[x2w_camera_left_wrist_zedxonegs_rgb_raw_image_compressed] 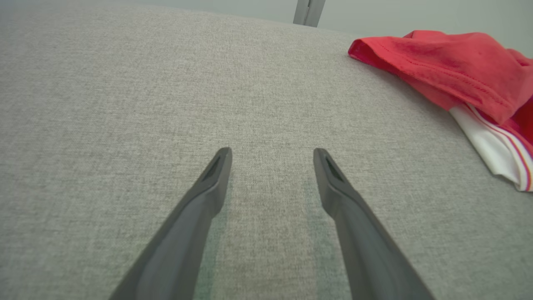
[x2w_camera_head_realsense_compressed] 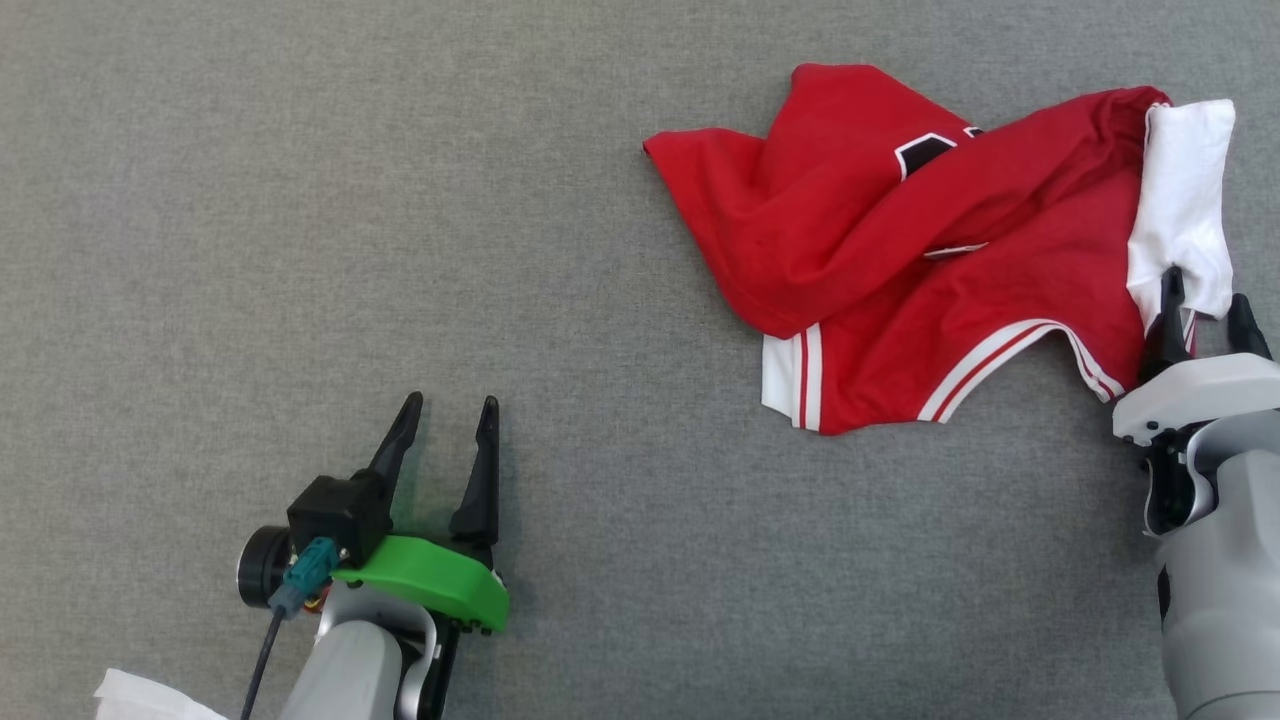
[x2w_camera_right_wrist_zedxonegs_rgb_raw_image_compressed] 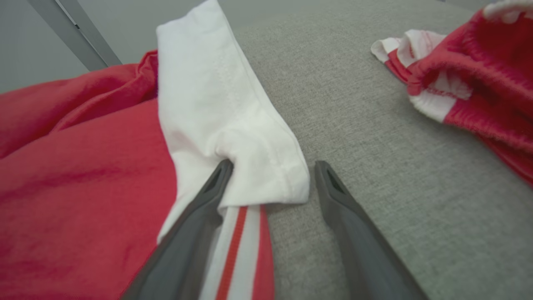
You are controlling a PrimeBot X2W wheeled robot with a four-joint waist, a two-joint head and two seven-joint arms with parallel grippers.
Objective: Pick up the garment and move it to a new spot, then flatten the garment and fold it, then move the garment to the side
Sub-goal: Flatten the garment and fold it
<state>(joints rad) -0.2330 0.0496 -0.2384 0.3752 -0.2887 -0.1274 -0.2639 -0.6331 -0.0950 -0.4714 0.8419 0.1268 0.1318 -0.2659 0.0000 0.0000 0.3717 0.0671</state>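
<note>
The grey surface [x2w_camera_head_realsense_compressed: 300,200] carries the garment [x2w_camera_head_realsense_compressed: 900,270], crumpled towards its far right, long axis running left to right. The right gripper [x2w_camera_head_realsense_compressed: 1205,290] is nearer: its fingers stand wide apart, straddling the hem of the white sleeve [x2w_camera_head_realsense_compressed: 1185,190] and gripping nothing yet. The left gripper [x2w_camera_head_realsense_compressed: 449,402], fingers equally spread and empty, hovers well apart, with the garment off to its right.

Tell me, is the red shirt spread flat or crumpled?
Crumpled. The garment lies bunched on the grey surface, red folds overlapping, chest print mostly hidden, white sleeve bent over.
</note>
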